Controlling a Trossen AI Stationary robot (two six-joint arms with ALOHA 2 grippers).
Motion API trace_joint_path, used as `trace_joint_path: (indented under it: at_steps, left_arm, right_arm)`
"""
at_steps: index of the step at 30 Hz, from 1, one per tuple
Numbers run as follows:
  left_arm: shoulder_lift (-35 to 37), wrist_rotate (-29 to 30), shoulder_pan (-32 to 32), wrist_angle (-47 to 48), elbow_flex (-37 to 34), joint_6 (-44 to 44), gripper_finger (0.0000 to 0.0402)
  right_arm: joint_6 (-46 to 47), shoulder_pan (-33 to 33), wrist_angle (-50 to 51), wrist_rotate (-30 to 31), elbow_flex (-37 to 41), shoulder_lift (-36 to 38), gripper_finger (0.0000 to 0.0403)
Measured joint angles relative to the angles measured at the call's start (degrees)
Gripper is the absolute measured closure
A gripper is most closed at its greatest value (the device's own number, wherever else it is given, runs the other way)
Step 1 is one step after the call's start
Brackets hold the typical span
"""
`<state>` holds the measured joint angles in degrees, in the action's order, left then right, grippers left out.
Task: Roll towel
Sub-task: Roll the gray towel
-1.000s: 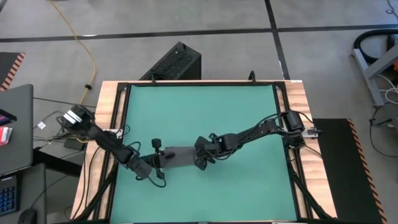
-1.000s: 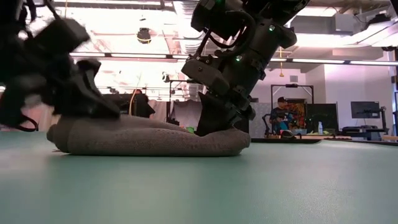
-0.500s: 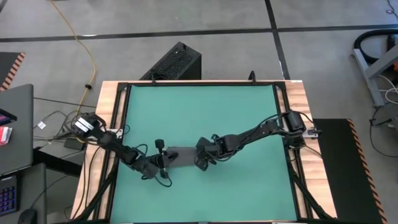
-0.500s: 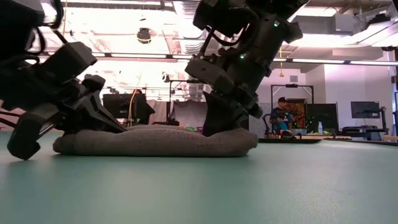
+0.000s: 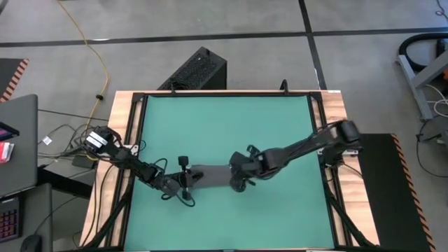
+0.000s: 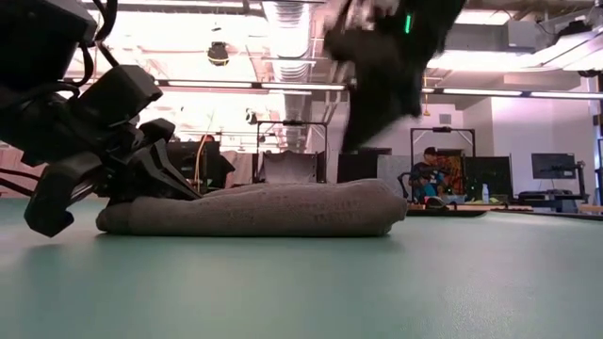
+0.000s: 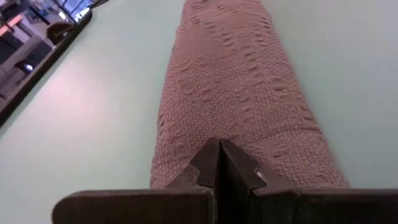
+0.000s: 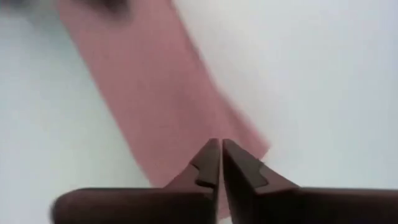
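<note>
The dark grey towel (image 5: 210, 176) lies rolled into a long roll across the green table (image 5: 224, 126), a little near of its middle. It rests on its underside (image 6: 254, 226). My left gripper (image 5: 185, 180) is shut at the roll's left end (image 6: 141, 209). My right gripper (image 5: 241, 180) is shut and hangs above the roll's right end (image 6: 382, 202), clear of it. The right wrist view shows the towel (image 8: 149, 93) below that gripper's shut fingertips (image 8: 219, 149). No white label shows. My left gripper rests its shut fingertips (image 7: 219, 152) on the top of the roll near its left end (image 7: 230, 118). The fingers slant down from the table's left side and lie along the roll. The roll lies flat on the table.
A wooden frame with black rails (image 5: 133, 140) borders the table. A black box (image 5: 199, 70) stands on the floor beyond the far edge. Free green surface lies on the far half and along the near edge. A person (image 6: 426, 174) sits far back in the room.
My right gripper has lifted off the towel's right end and gone a little toward the table's right edge; the dent there has sprung back. My left gripper has come down and to the right onto the roll's left end. The roll has slid slightly rightward.
</note>
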<state>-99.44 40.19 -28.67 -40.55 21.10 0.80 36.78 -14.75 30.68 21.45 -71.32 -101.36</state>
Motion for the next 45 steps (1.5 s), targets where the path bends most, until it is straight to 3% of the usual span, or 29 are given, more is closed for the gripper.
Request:
trace_joint_path:
  at_steps: [4, 7, 10, 13, 17, 23, 38, 45]
  left_arm:
    - [0.00, -0.10, 0.00, -0.64, 0.03, -0.64, 0.0401]
    - [0.00, -0.56, -0.03, -0.79, 0.13, -1.10, 0.0401]
    - [0.00, -0.56, -0.04, -1.45, 0.15, -1.12, 0.0401]
    - [0.00, -1.32, -0.04, -4.39, 0.15, -2.41, 0.0401]
    - [-0.02, -4.08, 0.50, -8.10, 0.17, -4.92, 0.0401]
    - [-0.04, -6.55, 2.92, -9.28, 0.68, -4.20, 0.0402]
    - [-0.09, -7.00, 6.03, -7.23, 5.73, -5.11, 0.0402]
    - [-0.07, -7.46, 6.10, -2.73, 5.77, -2.08, 0.0401]
  right_arm:
    - [-6.33, -2.24, -2.82, 5.54, 0.26, 6.94, 0.0322]
    - [-20.95, -6.70, -24.85, 12.03, 5.99, 11.14, 0.0303]
    - [-31.79, -10.20, -52.90, 12.32, 17.06, 14.35, 0.0297]
    - [-33.44, -9.69, -73.11, 12.75, 28.89, 13.55, 0.0297]
    - [-29.91, -4.81, -85.93, 10.89, 36.20, 8.40, 0.0297]
    - [-26.28, -0.72, -86.89, -2.07, 34.20, 1.37, 0.0296]
    - [-18.09, -1.37, -90.44, -0.43, 32.68, -12.63, 0.0296]
    - [-16.24, -1.29, -91.12, -0.39, 32.56, -14.16, 0.0296]
